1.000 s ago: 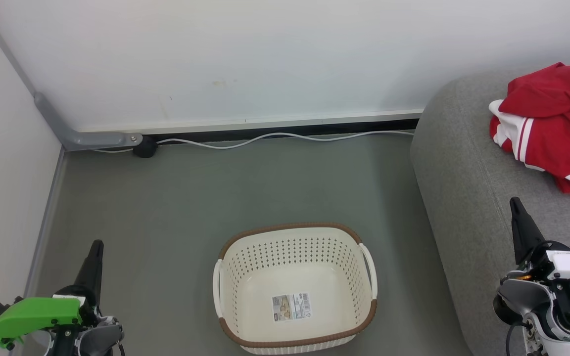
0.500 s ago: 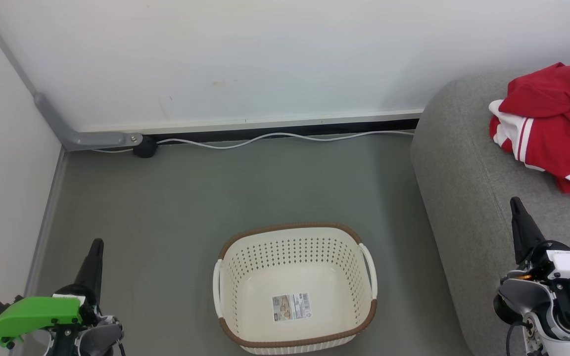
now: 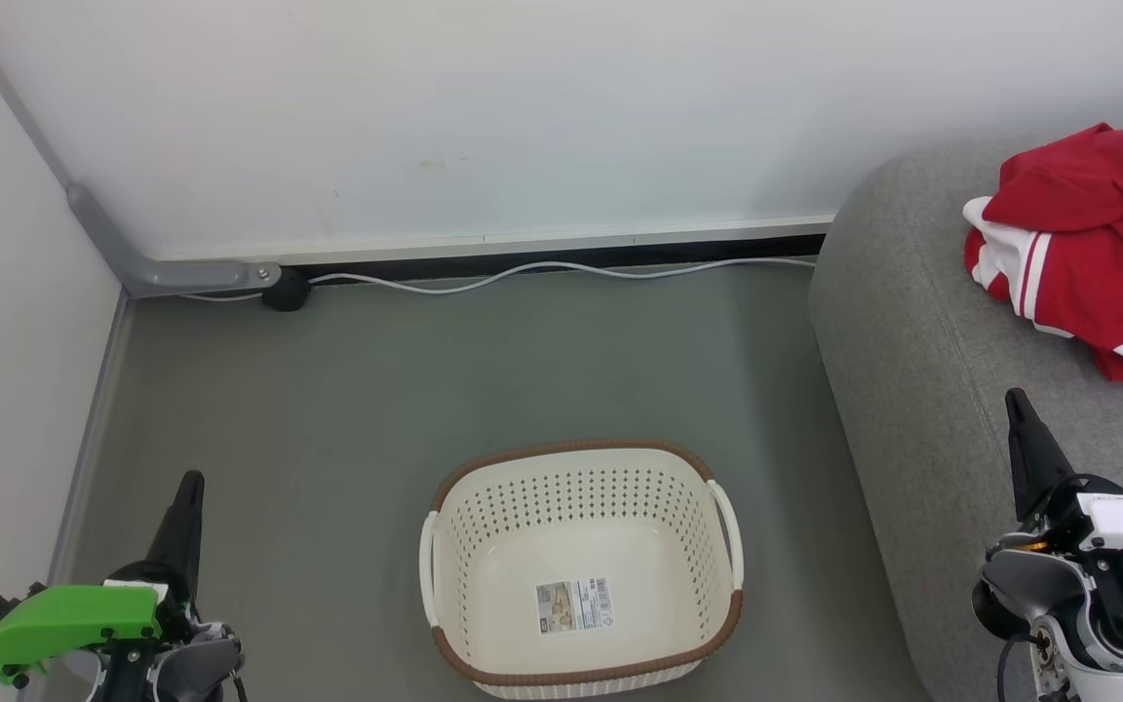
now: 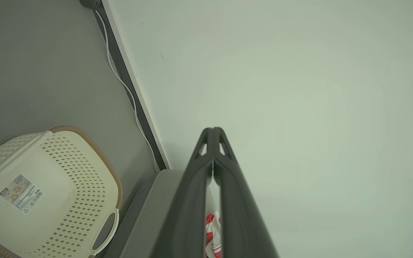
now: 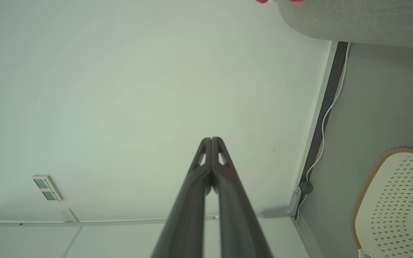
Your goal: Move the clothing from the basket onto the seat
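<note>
Head view, room: grey floor (image 3: 328,390), white wall (image 3: 522,117).
Head view, clothing (image 3: 1098,244): red with white stripes, crumpled on grey seat (image 3: 912,390), 2 o'clock.
Head view, basket (image 3: 571,492): cream, perforated, brown-rimmed, 6 o'clock.
Left wrist view, left gripper (image 4: 213,130): jaws closed tip to tip.
Right wrist view, right gripper (image 5: 211,140): jaws closed likewise.

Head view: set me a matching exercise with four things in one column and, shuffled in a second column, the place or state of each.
Things:
1. clothing
2. basket
3. cable
4. left gripper

Places or states:
A. empty, standing on the floor
B. shut, holding nothing
C. heaped on the seat
D. running along the foot of the wall

Pairs: 1-C, 2-A, 3-D, 4-B
</note>
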Controlling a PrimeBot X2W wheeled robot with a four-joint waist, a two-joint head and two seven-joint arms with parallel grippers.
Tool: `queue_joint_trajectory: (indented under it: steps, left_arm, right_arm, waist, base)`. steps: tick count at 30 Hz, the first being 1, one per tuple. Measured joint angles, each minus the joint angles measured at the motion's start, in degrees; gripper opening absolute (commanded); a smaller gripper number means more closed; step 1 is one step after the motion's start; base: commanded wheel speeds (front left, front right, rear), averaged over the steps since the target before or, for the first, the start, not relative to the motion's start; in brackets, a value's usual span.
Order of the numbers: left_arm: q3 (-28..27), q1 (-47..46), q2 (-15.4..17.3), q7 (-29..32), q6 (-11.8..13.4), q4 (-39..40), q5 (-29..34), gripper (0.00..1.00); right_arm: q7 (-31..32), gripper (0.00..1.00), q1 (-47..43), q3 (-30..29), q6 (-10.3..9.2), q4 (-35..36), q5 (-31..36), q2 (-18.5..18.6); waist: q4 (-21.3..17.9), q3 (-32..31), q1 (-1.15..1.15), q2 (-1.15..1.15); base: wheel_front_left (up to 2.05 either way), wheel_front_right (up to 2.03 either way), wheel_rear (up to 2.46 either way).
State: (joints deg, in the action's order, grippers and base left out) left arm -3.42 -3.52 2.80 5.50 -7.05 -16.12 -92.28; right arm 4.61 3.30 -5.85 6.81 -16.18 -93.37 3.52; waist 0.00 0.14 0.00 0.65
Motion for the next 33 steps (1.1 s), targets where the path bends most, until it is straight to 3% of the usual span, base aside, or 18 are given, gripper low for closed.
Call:
queue_joint_trajectory:
  steps: [33]
  left_arm:
    - [-0.09,-0.01,-0.02,0.00,-0.01,-0.03,0.00,0.00]
  right_arm:
    - [0.05,0.00,0.02,-0.12,0.00,0.02,0.00,-0.02]
  waist:
    - [0.00,0.01,0.00,0.00]
  base:
    - [0.00,0.00,0.00]
